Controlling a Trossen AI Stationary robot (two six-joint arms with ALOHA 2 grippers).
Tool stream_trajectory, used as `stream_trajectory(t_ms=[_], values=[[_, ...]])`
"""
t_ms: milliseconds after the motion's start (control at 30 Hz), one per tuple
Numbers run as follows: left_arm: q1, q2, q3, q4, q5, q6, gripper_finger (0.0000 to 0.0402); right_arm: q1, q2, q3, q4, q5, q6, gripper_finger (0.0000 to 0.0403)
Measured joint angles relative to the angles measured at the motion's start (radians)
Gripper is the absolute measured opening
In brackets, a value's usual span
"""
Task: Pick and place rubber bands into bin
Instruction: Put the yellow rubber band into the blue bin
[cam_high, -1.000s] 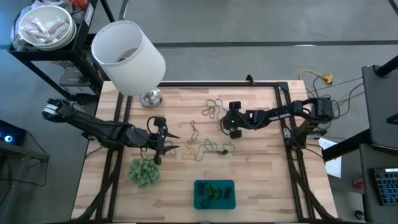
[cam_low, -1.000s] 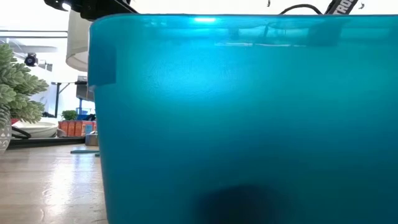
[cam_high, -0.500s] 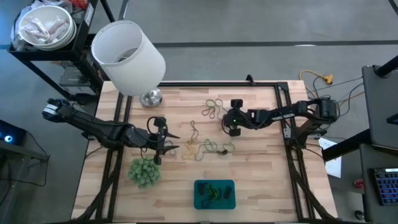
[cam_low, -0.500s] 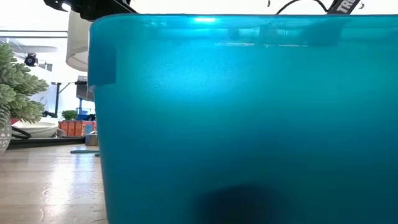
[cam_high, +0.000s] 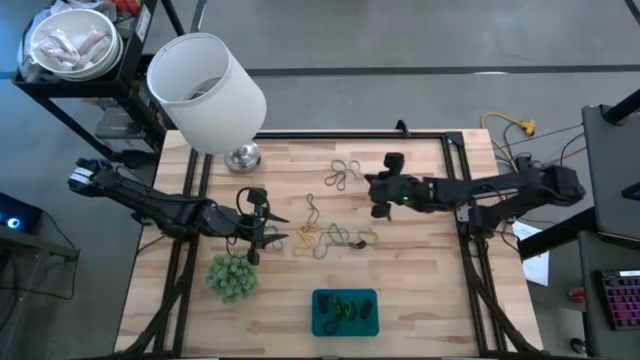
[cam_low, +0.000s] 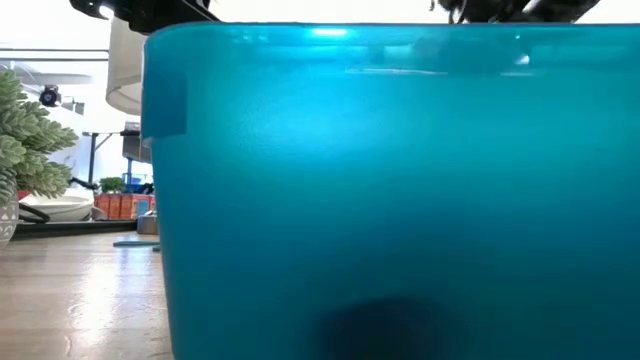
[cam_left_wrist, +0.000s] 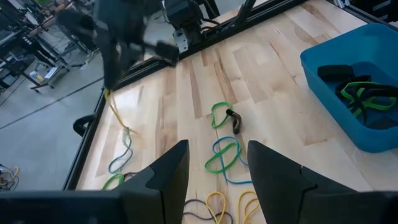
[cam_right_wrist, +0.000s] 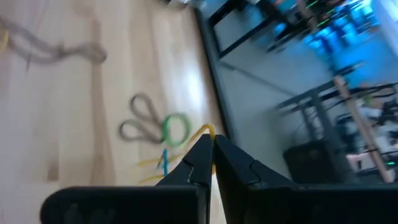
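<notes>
My right gripper (cam_high: 379, 191) is over the middle of the table, above the loose rubber bands (cam_high: 334, 237), and is shut on a yellow rubber band (cam_left_wrist: 115, 111). In the left wrist view the right gripper (cam_left_wrist: 109, 79) shows raised off the wood. My left gripper (cam_high: 264, 229) waits open at the table's left, beside the fuzzy green ball (cam_high: 232, 275). The teal bin (cam_high: 345, 312) sits at the near edge with green and black bands (cam_left_wrist: 356, 93) in it. More bands lie flat near the far side (cam_high: 343, 175). My right gripper pinches the yellow rubber band's upper end (cam_right_wrist: 210, 130) between its two fingertips, coming from the side. The band hangs slack below the fingers (cam_left_wrist: 123, 134). I cannot tell whether its lower end reaches the table.
A big white lamp stands at the far left corner on a metal base (cam_high: 242, 157). The bin's wall (cam_low: 390, 190) fills the low view. Bare wood lies between the bands and the bin, and at the right near corner.
My right gripper has turned about and risen, while the right arm's elbow has swung out to the right. The left arm has kept still.
</notes>
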Motion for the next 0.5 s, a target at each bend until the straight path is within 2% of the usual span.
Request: stream_trajectory(t_ms=[200,300,500], values=[[0.000,0.000,0.000,0.000,0.000,0.000,0.0148,0.082,-0.136,0.000,0.009,0.122,-0.014,0.0008],[0.000,0.000,0.000,0.001,0.000,0.000,0.0148,0.112,-0.155,0.000,-0.005,0.201,-0.017,0.0008],[0.000,0.000,0.000,0.004,0.000,0.000,0.0148,0.165,-0.158,0.000,-0.048,0.214,-0.014,0.0008]])
